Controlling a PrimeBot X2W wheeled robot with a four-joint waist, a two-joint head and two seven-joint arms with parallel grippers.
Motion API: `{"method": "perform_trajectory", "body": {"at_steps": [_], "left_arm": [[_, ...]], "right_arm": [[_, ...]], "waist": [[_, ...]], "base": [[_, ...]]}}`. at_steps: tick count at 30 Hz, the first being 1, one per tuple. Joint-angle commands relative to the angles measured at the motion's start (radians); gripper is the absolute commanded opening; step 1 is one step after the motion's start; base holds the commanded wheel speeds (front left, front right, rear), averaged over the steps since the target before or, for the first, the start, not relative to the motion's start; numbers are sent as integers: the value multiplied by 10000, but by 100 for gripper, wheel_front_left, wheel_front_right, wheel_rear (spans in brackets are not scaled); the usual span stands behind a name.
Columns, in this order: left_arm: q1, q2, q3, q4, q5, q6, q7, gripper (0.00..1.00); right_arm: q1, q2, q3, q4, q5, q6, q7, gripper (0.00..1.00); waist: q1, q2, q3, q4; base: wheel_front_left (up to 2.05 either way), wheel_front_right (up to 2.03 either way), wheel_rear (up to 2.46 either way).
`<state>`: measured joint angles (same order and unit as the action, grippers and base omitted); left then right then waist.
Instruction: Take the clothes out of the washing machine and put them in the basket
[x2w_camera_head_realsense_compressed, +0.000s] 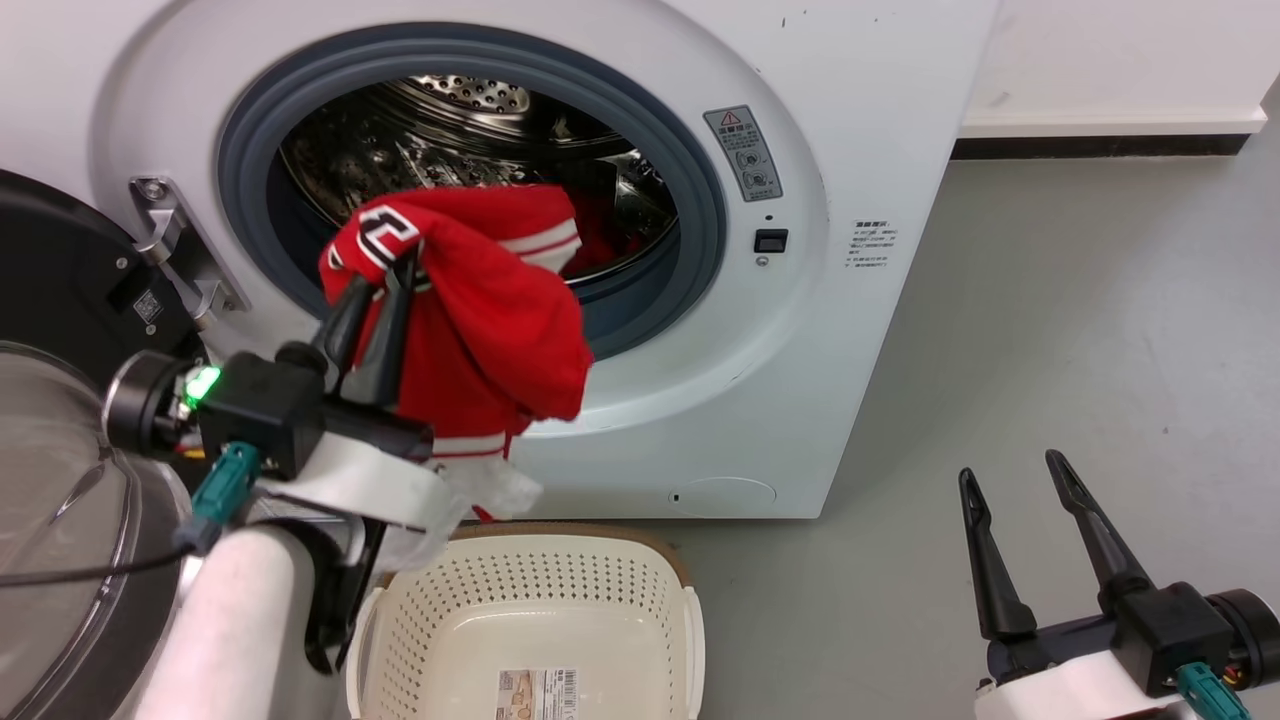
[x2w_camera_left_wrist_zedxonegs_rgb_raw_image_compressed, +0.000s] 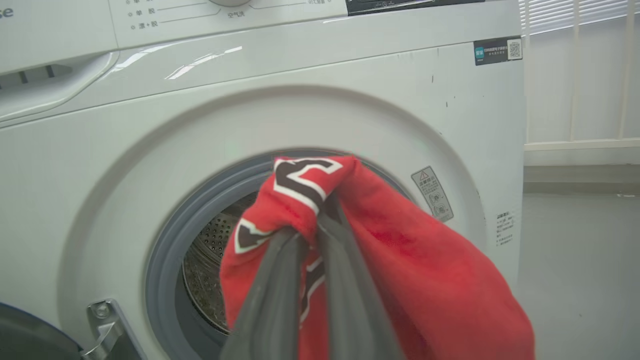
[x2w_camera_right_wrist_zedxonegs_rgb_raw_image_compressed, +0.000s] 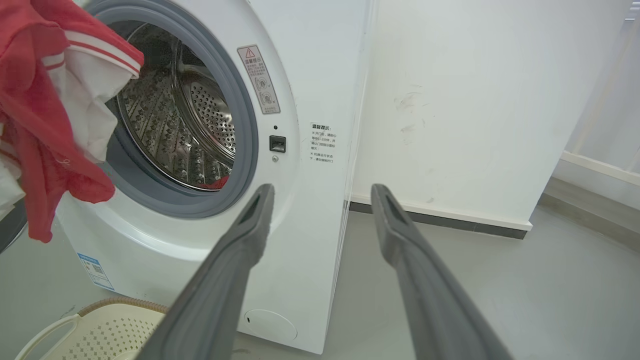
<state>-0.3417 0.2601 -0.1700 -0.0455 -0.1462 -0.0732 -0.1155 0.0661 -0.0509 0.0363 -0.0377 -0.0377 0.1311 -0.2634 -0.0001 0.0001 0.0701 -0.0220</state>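
Risks, as judged: narrow pinch could slip under the hanging weight. Trailing hem could snag on the wrist at release. Letting go too early could drop cloth on the floor short of the basket (x2w_camera_head_realsense_compressed: 690, 640), which sits below the hand and slightly right.

Left hand (x2w_camera_head_realsense_compressed: 390, 275) clamped on a fold of the red "23" garment (x2w_camera_head_realsense_compressed: 500, 300), fingers angled up toward the washing machine (x2w_camera_head_realsense_compressed: 860, 120) opening. Bulk of cloth draped right of and below the fingers. Second red garment (x2w_camera_head_realsense_compressed: 600, 235) beyond the fingertips, inside the drum.

Right hand (x2w_camera_head_realsense_compressed: 1010, 467) spread open, holding nothing, well apart.
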Motion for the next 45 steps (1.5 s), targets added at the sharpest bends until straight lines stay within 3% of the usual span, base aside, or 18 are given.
{"method": "perform_trajectory", "body": {"at_steps": [1, 8, 17, 32, 45], "left_arm": [[247, 18, -46, -192, -80, 42, 61, 0], [1254, -6, -324, -609, -215, 54, 389, 0], [1921, -301, -720, 831, -428, 31, 42, 0], [-432, -654, -1186, 6730, -18, 51, -1210, 0], [-3277, -1127, -1599, 11730, 135, -113, -1365, 0]], "right_arm": [[98, 13, -17, -32, 10, -7, -21, 100], [-104, 13, -49, -95, -2, -7, -21, 100], [-745, 15, -137, -238, -166, -7, -21, 100], [-2264, 15, -375, -686, -289, -7, -21, 100], [-3113, 13, -588, -889, -51, -7, -21, 100]], "waist": [[1, -1, 19, 26], [1, -1, 333, 118], [1, -1, 1532, 13], [1, -1, 4681, -775], [1, -1, 6552, -1104]], "base": [[0, 0, 0], [0, 0, 0], [0, 0, 0], [0, 0, 0], [0, 0, 0]]}}
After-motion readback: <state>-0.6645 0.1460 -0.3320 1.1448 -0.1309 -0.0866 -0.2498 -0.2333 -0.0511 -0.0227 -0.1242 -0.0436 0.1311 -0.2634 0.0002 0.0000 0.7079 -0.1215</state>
